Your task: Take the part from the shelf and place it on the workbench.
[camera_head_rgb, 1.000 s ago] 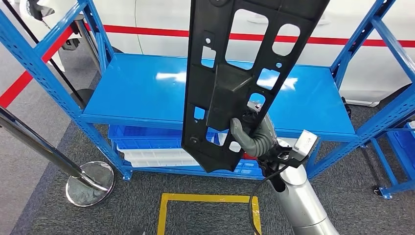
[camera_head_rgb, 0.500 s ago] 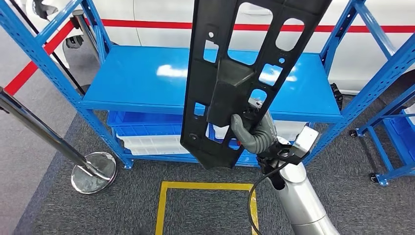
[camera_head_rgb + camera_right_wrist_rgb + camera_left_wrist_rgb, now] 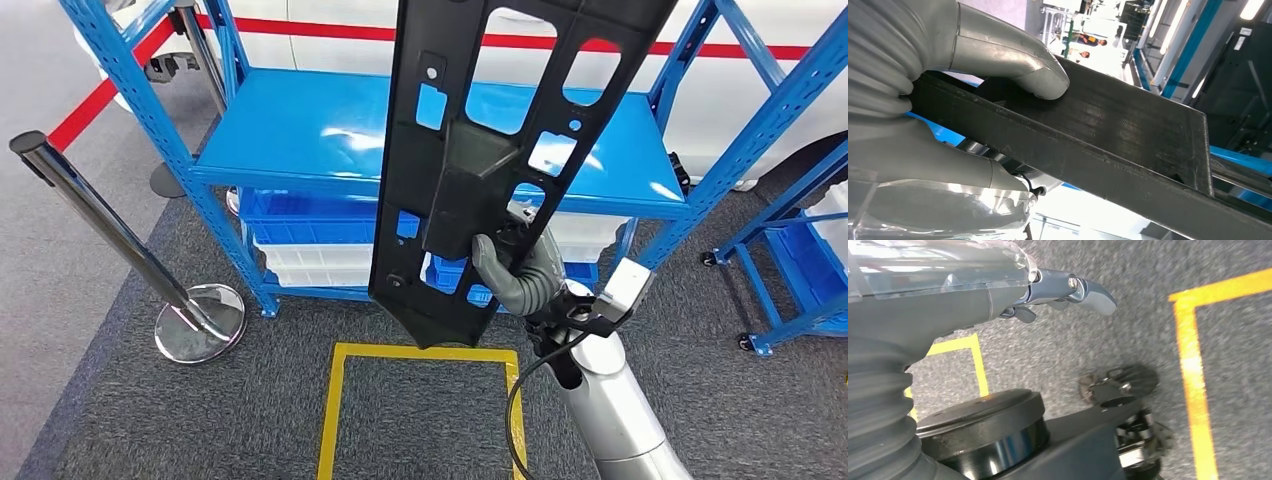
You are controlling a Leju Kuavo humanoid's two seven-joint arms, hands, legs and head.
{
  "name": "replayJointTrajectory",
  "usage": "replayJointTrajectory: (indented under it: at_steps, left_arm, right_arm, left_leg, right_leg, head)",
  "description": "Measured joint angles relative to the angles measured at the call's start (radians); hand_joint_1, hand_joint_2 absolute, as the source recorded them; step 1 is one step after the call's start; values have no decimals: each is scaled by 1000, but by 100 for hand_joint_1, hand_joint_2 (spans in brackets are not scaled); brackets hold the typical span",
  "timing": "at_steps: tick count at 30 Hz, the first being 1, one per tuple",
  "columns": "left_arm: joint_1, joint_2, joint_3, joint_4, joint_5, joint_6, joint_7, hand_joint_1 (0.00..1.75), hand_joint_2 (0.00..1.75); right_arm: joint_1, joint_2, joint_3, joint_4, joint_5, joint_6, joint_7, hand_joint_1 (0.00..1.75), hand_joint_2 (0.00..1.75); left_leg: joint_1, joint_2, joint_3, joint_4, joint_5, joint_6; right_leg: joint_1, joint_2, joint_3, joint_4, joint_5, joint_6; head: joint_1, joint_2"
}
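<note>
Blue shelving (image 3: 330, 140) stands on grey carpet beyond the black part (image 3: 480, 160), which is off the shelf and held upright in front of it, long axis near-vertical, top leaning slightly right. It looks stiff, light moulded plastic, many cutouts offering holds. The right robot hand (image 3: 515, 270) clamps its right side edge, low down; the left robot hand (image 3: 1048, 290) hangs, apparently empty with fingers curled.

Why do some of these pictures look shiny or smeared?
Head view: ceiling lights glare white off the blue shelf. Left wrist view: the carpet and the dark parts low down are motion-blurred. Right wrist view: the background is overexposed, while the black part stays sharp in the right robot hand.
</note>
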Motion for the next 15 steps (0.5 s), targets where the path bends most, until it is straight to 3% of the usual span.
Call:
replayJointTrajectory:
  at_steps: [2,4,5,6,8,9,11,12,13,14,15]
  left_arm:
    - [0,0,0,0,0,-1,0,0,175]
    - [1,1,0,0,0,-2,0,0,175]
    - [2,1,0,0,0,-2,0,0,175]
    - [2,1,0,0,0,-2,0,0,175]
    - [5,1,0,0,0,-2,0,0,175]
    - [5,1,0,0,0,-2,1,0,175]
    - [7,1,0,0,0,-2,1,0,175]
    - [8,1,0,0,0,-2,1,0,175]
    - [8,1,0,0,0,-2,1,0,175]
    - [9,1,0,0,0,-3,1,0,175]
    - [9,1,0,0,0,-3,1,0,175]
  right_arm:
    - [2,0,0,-1,2,-1,0,168,175]
    - [2,1,0,-5,6,-3,1,168,175]
    - [3,1,0,-8,8,-4,1,168,175]
    - [3,2,0,-11,10,-6,1,168,175]
    - [5,4,0,-14,14,-8,1,168,175]
    - [6,5,0,-15,16,-8,2,168,175]
    - [8,8,0,-16,18,-10,3,168,175]
    - [9,9,0,-17,18,-10,3,168,175]
    - [11,10,0,-17,18,-10,3,168,175]
    - [12,10,0,-17,18,-10,3,168,175]
    - [14,10,0,-17,19,-10,3,168,175]
  left_leg:
    - [0,0,-33,7,22,-6]
    - [-1,-2,-53,13,39,-16]
    - [-1,-2,-57,14,47,-21]
    - [0,-3,-60,13,56,-27]
    - [4,-4,-69,15,62,-39]
    - [5,-5,-79,30,40,-43]
    - [9,-5,-109,119,-57,-50]
    - [9,-5,-124,188,-110,-54]
    - [10,-5,-134,255,-143,-56]
    - [10,-5,-135,305,-152,-58]
    - [10,-4,-123,324,-136,-59]
  right_leg:
    - [-2,0,90,-87,42,-3]
    - [2,2,200,-231,23,-11]
    - [5,3,230,-279,6,-16]
    - [10,4,241,-303,-1,-23]
    - [10,2,228,-310,19,-39]
    - [9,0,217,-312,31,-49]
    - [8,-4,188,-314,59,-61]
    - [10,-6,171,-314,72,-64]
    - [11,-8,154,-313,85,-65]
    - [13,-11,137,-312,98,-65]
    - [14,-14,119,-311,111,-64]
  head:
    - [0,0]
    - [0,0]
    - [0,0]
    - [0,0]
    - [0,0]
    - [0,0]
    - [0,0]
    - [0,0]
    - [-1,0]
    - [0,0]
    - [0,0]
